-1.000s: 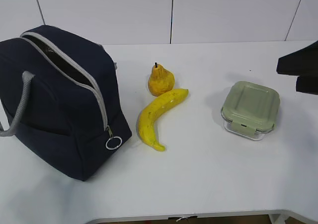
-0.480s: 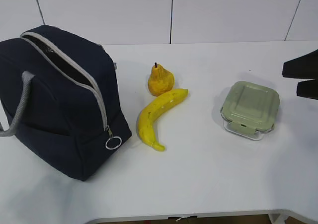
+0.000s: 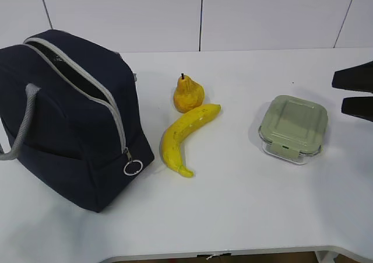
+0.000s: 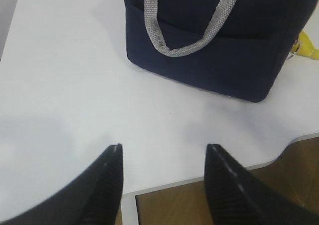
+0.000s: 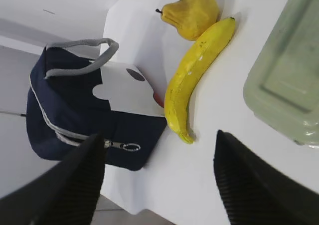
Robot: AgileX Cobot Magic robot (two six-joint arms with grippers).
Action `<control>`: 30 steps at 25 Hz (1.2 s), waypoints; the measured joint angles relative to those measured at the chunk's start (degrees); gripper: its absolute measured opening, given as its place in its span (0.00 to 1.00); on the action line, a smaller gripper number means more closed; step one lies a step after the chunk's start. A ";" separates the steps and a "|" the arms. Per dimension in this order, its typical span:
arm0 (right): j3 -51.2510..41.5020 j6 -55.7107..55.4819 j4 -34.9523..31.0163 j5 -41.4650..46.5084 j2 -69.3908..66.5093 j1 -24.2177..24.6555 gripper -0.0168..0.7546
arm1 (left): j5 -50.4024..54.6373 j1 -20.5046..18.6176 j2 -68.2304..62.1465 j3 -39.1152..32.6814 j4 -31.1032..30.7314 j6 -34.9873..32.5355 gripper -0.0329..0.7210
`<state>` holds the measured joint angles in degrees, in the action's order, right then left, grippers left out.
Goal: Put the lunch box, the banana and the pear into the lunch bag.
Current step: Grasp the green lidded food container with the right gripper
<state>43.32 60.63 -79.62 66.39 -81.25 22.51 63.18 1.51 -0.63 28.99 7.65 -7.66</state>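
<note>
Both end effectors, left (image 4: 163, 157) and right (image 5: 158, 157), open, empty. Lunch bag (image 3: 64, 117) unzipped; lunch box (image 3: 293, 128) lidded on tabletop (image 3: 233, 204).

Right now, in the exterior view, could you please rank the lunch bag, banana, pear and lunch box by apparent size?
1. lunch bag
2. lunch box
3. banana, longer but slimmer, so nearly level with it
4. pear

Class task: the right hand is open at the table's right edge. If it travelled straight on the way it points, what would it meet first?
Most likely the lunch box: the right hand points left towards it with nothing between, though its height above the table is unclear.
</note>
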 joint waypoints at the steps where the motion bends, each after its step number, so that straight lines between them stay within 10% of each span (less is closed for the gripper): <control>1: -0.91 1.05 -1.66 0.00 -0.59 0.58 0.74 | 0.00 0.00 0.00 0.00 0.00 0.00 0.56; 30: -6.76 20.64 -15.73 -0.10 -19.60 5.94 0.82 | 0.00 0.00 0.00 0.00 0.00 0.00 0.56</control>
<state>36.57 81.27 -95.35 66.29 -100.85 28.45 63.18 1.51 -0.63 28.99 7.65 -7.66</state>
